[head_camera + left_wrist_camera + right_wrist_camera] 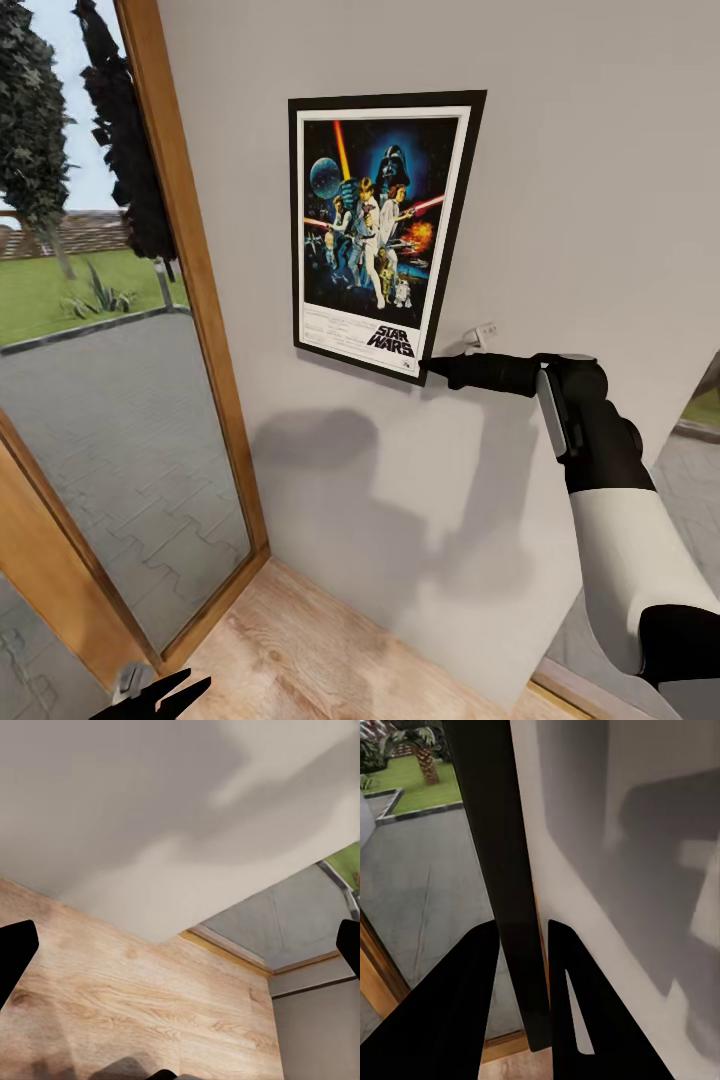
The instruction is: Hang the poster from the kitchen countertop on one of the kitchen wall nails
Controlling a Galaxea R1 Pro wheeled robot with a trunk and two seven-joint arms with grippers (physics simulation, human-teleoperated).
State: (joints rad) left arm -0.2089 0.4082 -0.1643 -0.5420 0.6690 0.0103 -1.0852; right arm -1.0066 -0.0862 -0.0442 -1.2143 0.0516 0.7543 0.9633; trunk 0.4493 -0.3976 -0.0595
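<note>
Head view: the poster [380,235] is held out in front of the grey wall [600,150] beside a wood-framed window [190,300], its lower right corner pinched by the right gripper [432,368]. Left wrist view: the left gripper [180,945] gapes wide and empty over wooden floor [135,1005]. Right wrist view: both fingers [465,1005] clamp the poster's black edge [502,870].

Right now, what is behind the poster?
The pale wall is behind the poster. The poster covers the part behind it, so any nail there cannot be seen. The right gripper has its fingers closed on the poster's lower corner.

The black-framed Star Wars poster [381,232] is held off the wall, slightly tilted, lower corner pinched.
</note>
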